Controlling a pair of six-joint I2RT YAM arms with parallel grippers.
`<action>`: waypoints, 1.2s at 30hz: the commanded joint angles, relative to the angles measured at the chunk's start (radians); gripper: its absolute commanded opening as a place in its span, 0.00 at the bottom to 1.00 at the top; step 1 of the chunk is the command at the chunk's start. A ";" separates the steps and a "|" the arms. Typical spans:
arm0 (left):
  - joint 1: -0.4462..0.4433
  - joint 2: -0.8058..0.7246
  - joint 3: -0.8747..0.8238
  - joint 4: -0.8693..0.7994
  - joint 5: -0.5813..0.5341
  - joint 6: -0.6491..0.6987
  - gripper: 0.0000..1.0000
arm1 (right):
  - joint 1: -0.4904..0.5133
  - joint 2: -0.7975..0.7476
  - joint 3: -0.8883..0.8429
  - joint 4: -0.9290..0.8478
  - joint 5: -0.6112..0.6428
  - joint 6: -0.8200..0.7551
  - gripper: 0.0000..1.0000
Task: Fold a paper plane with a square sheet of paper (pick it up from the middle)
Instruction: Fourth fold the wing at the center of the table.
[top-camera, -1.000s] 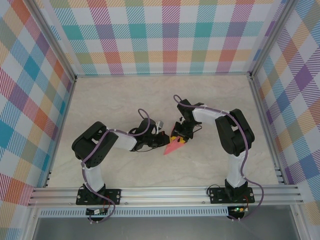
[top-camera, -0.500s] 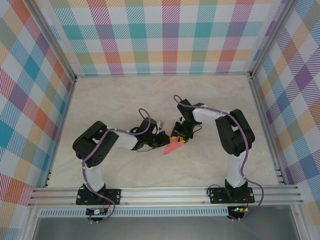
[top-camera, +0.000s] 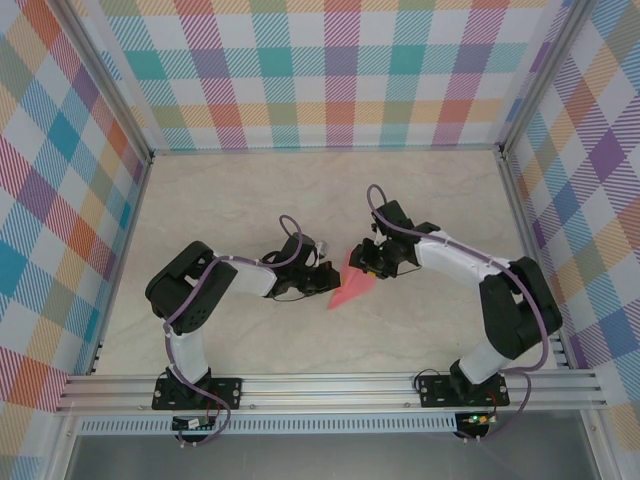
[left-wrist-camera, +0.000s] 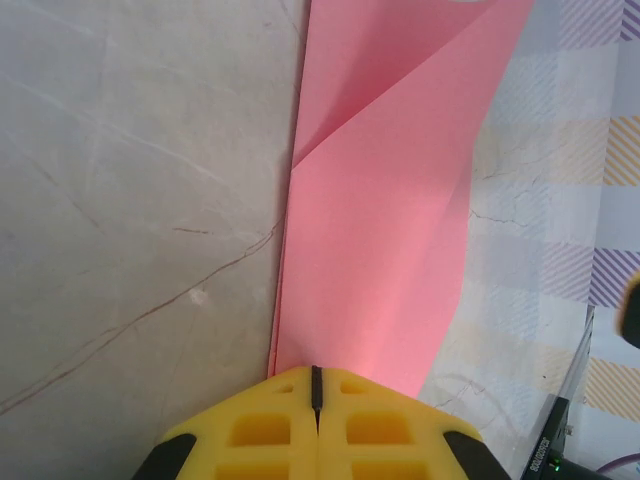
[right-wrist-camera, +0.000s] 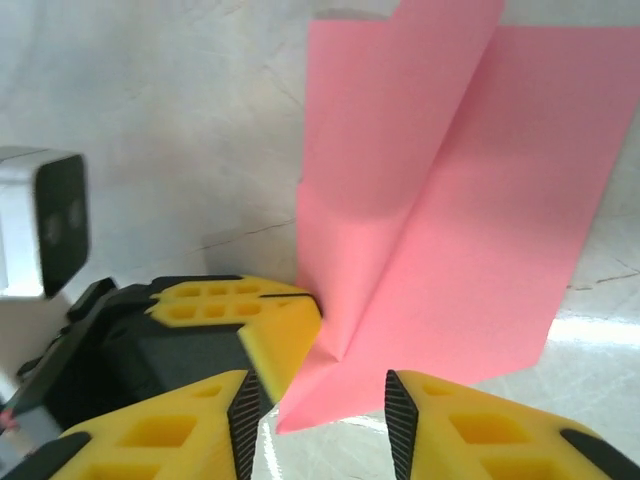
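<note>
Salmon-pink thin paper sheet (top-camera: 352, 289) (left-wrist-camera: 385, 250), partly folded, is near the middle of the pale marbled table (top-camera: 230, 200) — surely light and limp. Left end effector (left-wrist-camera: 315, 385) is closed on its end; right end effector (right-wrist-camera: 320, 400) is open, empty. Stiffer fold seems best to pinch.

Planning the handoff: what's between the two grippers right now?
The folded pink paper, spanning the gap in the top view. The left wrist view shows the left gripper shut on its end; the right wrist view shows the right gripper open near it.

left arm (top-camera: 243, 279) bent inward, jaws clamped | right arm (top-camera: 456, 259) bent inward, jaws parted
</note>
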 joint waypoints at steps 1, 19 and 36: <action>0.010 0.076 -0.030 -0.188 -0.105 0.036 0.00 | 0.000 -0.013 -0.097 0.176 -0.057 0.025 0.32; 0.010 0.086 -0.020 -0.200 -0.122 0.031 0.00 | 0.011 0.127 -0.192 0.438 -0.174 0.044 0.00; 0.011 0.099 -0.006 -0.229 -0.128 0.035 0.00 | 0.008 0.179 -0.182 0.325 -0.069 0.012 0.00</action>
